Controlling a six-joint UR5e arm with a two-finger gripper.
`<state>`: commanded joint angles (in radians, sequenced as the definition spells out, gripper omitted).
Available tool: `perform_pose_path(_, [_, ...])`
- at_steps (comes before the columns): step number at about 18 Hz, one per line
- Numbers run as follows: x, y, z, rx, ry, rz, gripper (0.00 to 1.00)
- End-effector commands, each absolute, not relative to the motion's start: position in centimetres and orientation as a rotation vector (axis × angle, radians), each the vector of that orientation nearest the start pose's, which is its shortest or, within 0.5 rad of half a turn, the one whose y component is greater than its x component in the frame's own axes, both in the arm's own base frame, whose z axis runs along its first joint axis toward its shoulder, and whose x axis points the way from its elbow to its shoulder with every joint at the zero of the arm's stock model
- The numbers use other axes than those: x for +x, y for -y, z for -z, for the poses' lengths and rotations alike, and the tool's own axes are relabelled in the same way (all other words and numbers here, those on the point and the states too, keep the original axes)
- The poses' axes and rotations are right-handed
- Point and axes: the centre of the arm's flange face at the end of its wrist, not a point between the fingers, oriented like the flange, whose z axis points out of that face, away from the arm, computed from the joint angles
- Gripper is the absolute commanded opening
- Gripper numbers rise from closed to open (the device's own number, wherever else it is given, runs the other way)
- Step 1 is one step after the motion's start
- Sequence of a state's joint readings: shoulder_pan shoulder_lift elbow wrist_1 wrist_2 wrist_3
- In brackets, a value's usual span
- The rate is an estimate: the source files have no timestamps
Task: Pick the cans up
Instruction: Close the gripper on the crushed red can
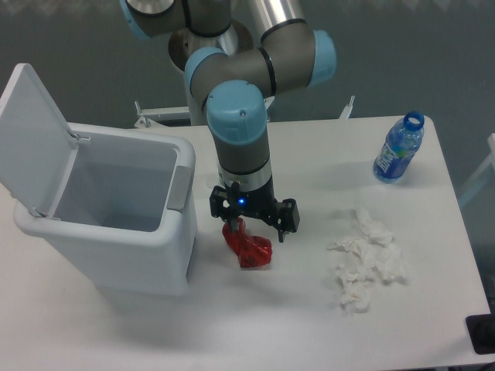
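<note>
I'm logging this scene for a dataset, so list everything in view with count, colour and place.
Can: one, shiny red, crushed, on the table just right of the bin, under the hand.
Bin: one, white, lid up, on the table's left side; no contents visible.
Water bottle: one, clear with blue label, blue cap, back right corner.
Tissues: a wadded cluster, white, right of the can.
Table: one, white.
Dark object: one, black, bottom right edge, cut off.
Arm: one, grey with light blue joints.
Hand: one, black, open, well above the can.
</note>
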<state>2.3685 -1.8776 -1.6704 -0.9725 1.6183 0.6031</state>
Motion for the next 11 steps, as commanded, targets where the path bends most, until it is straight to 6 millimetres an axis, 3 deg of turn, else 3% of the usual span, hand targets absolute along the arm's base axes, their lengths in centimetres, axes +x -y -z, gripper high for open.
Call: perform_pose_path(11, [-33.6, -50.2, -28.5, -3.076, 0.457, -0.125, 1.0])
